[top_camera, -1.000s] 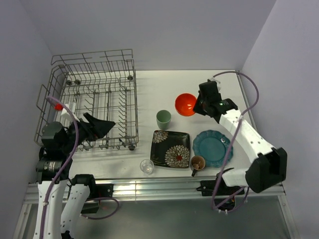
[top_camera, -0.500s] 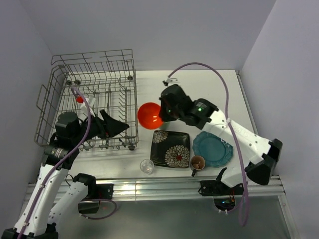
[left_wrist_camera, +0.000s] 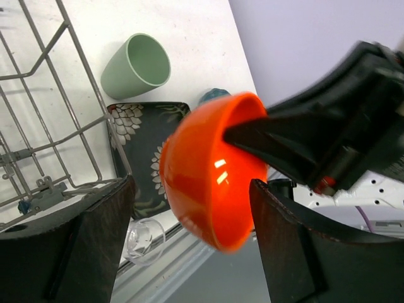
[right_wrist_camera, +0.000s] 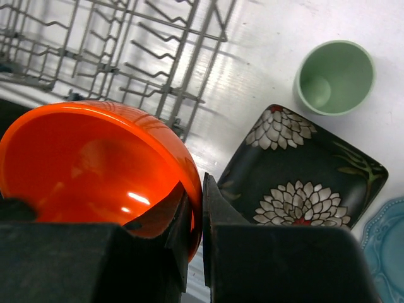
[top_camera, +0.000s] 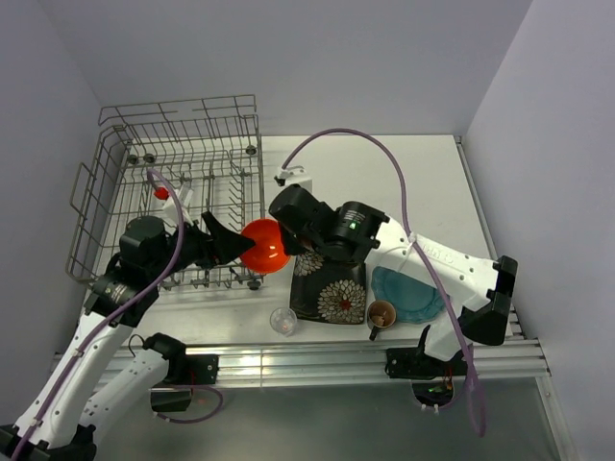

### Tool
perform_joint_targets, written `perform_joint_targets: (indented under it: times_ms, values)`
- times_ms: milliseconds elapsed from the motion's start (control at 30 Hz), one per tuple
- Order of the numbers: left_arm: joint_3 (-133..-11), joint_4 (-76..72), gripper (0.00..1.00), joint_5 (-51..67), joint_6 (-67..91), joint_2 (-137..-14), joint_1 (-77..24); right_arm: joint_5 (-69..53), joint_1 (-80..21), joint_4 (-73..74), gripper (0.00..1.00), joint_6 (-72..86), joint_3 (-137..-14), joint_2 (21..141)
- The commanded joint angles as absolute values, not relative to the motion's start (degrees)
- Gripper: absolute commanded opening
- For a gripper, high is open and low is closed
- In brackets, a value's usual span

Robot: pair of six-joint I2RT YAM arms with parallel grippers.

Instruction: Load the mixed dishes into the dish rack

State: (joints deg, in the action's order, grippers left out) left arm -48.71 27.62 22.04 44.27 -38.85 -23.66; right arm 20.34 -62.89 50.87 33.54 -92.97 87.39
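Top external view puts the dish rack (top_camera: 179,122) behind the left fingers (top_camera: 227,244) and off to the side of the right fingers (right_wrist_camera: 206,218). It stands on the white surface (top_camera: 384,163), and we see no dish in it yet.

Under the right arm lie the black square flowered plate (top_camera: 338,294) and, on the side away from the rack, the teal round plate (top_camera: 404,298). Both lie flat on the surface.

The orange bowl (top_camera: 261,245) hangs in the air at the rack's near corner. The right fingers are clamped on its rim, one inside and one outside, with the bowl tipped on its side. The left fingers are spread wide on either side of the bowl's wall. From the left wrist view we cannot tell whether either one touches it.

Past the right fingers, the pale green cup (right_wrist_camera: 334,76) stands upright beside the flowered plate's far corner. The small dark mug (top_camera: 381,314) sits between the two plates at their near edges. The small clear glass (top_camera: 282,320) sits below the bowl, near the surface's front edge.

We judge this to be a hand-over of the first dish, or the last reach toward the rack. Next, the left fingers need a firm hold on the bowl's wall before the right fingers let go. Otherwise the smooth, curved bowl could slip and fall onto the glass.
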Motion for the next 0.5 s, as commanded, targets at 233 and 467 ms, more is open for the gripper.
perform_joint_targets:
  times_ms: [233, 467]
  values:
    - [-50.0, 27.2, 0.29, 15.2, 45.0, -40.9, -26.5, 28.4, -71.2, 54.1, 0.03, 35.2, -104.1, 92.0]
    - [-48.7, 24.6, 0.0, 15.3, 44.2, -39.0, -26.7, 29.9, -72.3, 54.4, 0.64, 36.3, -100.4, 87.9]
